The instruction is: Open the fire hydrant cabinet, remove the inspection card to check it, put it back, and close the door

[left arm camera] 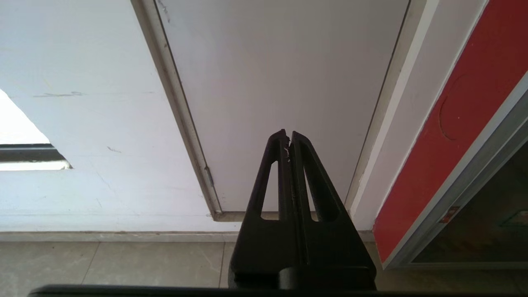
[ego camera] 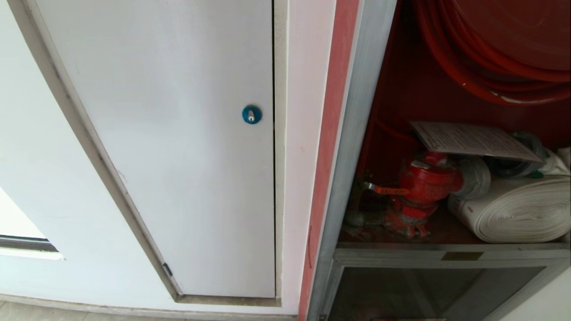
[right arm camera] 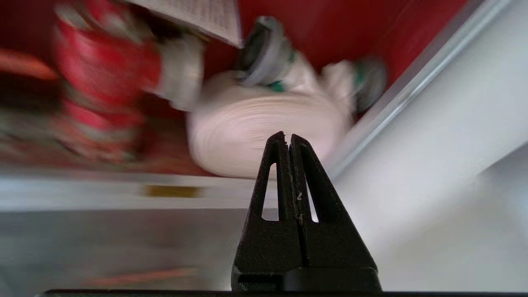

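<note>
Plain white panel door with a blue round lock [ego camera: 252, 114] sits left of the silver-framed, red-lined fire hydrant cabinet [ego camera: 357, 133], and the left tool [left arm camera: 288, 136] hangs before it, pressed closed and empty. Inside the open cabinet, the white printed inspection card [ego camera: 473, 140] lies tilted atop the red valve [ego camera: 424, 180], beside the white rolled hose [ego camera: 517, 209]. Right tool [right arm camera: 288, 138] faces that hose, pinched together on nothing. Best bet: spread first, approach the card's free corner, grip the edge lightly.
</note>
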Tool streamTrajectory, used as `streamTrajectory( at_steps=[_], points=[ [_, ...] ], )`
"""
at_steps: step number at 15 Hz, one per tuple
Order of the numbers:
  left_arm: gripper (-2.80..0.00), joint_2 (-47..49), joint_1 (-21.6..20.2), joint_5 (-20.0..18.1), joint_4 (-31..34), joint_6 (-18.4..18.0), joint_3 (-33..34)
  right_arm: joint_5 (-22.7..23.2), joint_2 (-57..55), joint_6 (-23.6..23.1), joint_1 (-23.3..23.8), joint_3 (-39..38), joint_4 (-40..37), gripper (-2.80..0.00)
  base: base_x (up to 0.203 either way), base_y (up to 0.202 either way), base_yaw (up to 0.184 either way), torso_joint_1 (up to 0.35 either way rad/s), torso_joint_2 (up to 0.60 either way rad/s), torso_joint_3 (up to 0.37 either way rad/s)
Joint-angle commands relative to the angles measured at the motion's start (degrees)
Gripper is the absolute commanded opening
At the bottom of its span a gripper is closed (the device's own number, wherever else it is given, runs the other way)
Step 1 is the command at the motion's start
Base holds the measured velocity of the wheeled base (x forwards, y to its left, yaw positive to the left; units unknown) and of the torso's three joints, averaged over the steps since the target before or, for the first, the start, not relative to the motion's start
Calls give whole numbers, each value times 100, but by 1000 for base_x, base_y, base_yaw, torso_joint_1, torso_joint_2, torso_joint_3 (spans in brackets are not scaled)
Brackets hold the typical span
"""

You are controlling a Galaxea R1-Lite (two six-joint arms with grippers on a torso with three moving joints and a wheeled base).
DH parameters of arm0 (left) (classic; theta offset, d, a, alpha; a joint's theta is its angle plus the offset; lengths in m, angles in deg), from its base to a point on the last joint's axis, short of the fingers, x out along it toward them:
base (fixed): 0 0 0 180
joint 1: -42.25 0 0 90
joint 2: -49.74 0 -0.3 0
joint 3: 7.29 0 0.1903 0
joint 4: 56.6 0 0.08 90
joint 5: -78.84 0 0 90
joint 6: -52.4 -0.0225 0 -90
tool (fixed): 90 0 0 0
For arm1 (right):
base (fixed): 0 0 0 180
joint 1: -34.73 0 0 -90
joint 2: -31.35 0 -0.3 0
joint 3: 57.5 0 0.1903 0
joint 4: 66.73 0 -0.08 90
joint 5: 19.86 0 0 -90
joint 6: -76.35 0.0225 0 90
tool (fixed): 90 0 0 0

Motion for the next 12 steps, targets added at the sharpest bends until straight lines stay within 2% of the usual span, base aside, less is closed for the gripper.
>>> streamTrajectory(
  at_steps=[1, 3, 7, 10, 12],
  points=[
    [-280, 4, 0, 0, 0, -1, 0, 146, 446, 626, -53, 27, -273, -280, 0, 0, 0, 0, 0, 0],
    [-280, 4, 0, 0, 0, -1, 0, 553, 874, 1056, -80, 31, -876, -280, 0, 0, 0, 0, 0, 0],
    [-280, 4, 0, 0, 0, -1, 0, 1298, 1606, 1536, -101, -74, -1632, -280, 0, 0, 0, 0, 0, 0],
    [-280, 4, 0, 0, 0, -1, 0, 1400, 1669, 1938, -130, -372, -1701, -280, 0, 0, 0, 0, 0, 0],
    [-280, 4, 0, 0, 0, -1, 0, 1394, 1724, 1961, -485, -458, -1700, -280, 0, 0, 0, 0, 0, 0]
  ],
)
